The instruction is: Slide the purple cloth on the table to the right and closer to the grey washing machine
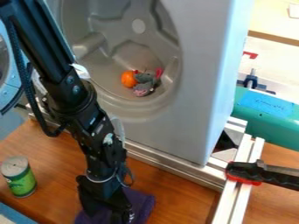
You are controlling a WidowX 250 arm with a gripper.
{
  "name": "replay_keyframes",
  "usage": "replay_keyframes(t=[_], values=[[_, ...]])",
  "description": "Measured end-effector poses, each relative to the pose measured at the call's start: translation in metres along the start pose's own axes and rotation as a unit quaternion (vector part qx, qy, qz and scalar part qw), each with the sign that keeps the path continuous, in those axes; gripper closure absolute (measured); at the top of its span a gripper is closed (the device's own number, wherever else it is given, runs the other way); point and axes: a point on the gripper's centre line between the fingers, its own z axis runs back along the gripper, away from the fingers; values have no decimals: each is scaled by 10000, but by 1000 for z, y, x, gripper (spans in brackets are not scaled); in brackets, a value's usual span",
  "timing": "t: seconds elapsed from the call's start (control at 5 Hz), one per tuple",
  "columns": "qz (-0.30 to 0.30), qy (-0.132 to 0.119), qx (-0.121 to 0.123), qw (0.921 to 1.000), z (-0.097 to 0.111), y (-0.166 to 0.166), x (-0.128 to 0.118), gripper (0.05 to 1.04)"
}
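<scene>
The black gripper [106, 212] hangs low at the bottom of the view, over a purple cloth [141, 204] lying on the wooden table. Its fingers are apart, with purple cloth showing between them; whether they touch the cloth is hard to tell. Inside the round grey drum [125, 26] of a toy washing machine, an orange ball [129, 79] rests against a grey plush toy [144, 82] with pink parts. To the left of the gripper, a green can [19, 176] stands upright on the table.
The machine's grey front [201, 83] rises behind the arm, above a metal rail [169, 165]. A black and red clamp [257, 173] sits on the frame at the right. Farther back at the right is a teal object [271, 124] with a blue label.
</scene>
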Motion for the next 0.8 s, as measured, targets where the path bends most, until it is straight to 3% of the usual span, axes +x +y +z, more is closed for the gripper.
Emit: replay_keyframes(t=[0.2,0.4,0.8], values=[[40,-156,64,9998,-7,-3,3,82],[194,-517,-179,9983,-8,-10,11,82],[176,-748,-276,9967,-5,-21,45,82]])
